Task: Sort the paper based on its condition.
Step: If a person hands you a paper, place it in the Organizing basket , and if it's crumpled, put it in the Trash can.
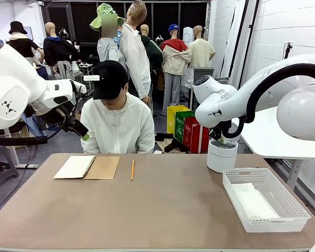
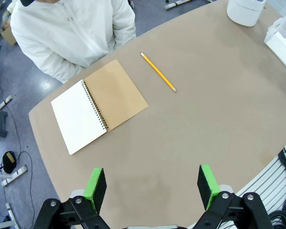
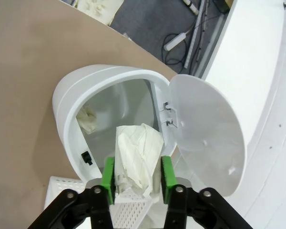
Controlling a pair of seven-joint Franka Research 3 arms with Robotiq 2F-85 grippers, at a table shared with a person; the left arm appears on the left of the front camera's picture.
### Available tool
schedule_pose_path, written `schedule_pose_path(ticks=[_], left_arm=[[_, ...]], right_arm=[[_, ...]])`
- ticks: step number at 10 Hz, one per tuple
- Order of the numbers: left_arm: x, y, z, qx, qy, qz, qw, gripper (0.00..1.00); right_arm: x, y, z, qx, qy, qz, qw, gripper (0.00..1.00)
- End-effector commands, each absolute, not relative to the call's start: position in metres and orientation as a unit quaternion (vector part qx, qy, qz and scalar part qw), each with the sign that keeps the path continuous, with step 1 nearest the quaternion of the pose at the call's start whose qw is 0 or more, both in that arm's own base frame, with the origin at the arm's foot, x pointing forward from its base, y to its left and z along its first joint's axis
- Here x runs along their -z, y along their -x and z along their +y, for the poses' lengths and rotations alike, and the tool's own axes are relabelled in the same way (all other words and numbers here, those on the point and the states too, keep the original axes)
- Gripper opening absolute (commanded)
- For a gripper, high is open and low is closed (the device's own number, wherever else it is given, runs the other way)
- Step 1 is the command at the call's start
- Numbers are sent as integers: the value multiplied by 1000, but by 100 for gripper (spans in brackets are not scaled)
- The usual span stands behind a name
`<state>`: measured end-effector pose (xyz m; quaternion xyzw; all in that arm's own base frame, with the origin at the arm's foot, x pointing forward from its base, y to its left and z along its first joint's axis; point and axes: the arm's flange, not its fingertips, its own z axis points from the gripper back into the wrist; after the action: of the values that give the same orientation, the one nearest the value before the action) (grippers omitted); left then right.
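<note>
A crumpled white paper [image 3: 133, 157] is pinched between the green pads of my right gripper [image 3: 136, 174], which is shut on it directly above the open white bin [image 3: 69, 102]. Another crumpled paper [image 3: 87, 119] lies inside the bin. In the front view the right gripper [image 1: 220, 138] dips into the bin's [image 1: 222, 157] mouth at the table's right. A flat white sheet [image 1: 253, 202] lies in the white basket [image 1: 299, 210]. My left gripper [image 2: 151, 188] hangs open and empty high over the table's left side, also seen raised at the left [image 1: 80, 129].
An open spiral notebook [image 1: 86, 167] with a brown cover and a yellow pencil [image 1: 132, 169] lie at the far side in front of a seated person [image 1: 117, 123]. The bin's lid [image 3: 207, 133] stands swung open. The table [image 1: 163, 210] is bare brown between them.
</note>
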<state>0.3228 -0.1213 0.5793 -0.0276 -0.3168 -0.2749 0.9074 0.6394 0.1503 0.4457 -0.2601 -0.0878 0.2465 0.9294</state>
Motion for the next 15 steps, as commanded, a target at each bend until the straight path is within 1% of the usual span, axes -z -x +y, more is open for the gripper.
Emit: schedule_pose_path(ticks=[1,2,8,10,11,15], left_arm=[[-579,-323,-120,274,31,-318,907,100],[-579,-323,-120,274,31,-318,907,100],[-579,-323,-120,274,31,-318,907,100],[-579,-323,-120,274,31,-318,907,100],[-579,-323,-120,274,31,-318,907,100],[-579,-323,-120,274,31,-318,907,100]], right_arm=[[-444,-648,152,-239,260,-87,932,94],[-444,-648,152,-239,257,-86,932,100],[-452,-643,157,-238,252,-85,934,100],[-456,-641,158,-217,252,-75,940,100],[-449,-641,156,-246,257,-89,930,100],[-449,-641,156,-246,257,-89,930,100]])
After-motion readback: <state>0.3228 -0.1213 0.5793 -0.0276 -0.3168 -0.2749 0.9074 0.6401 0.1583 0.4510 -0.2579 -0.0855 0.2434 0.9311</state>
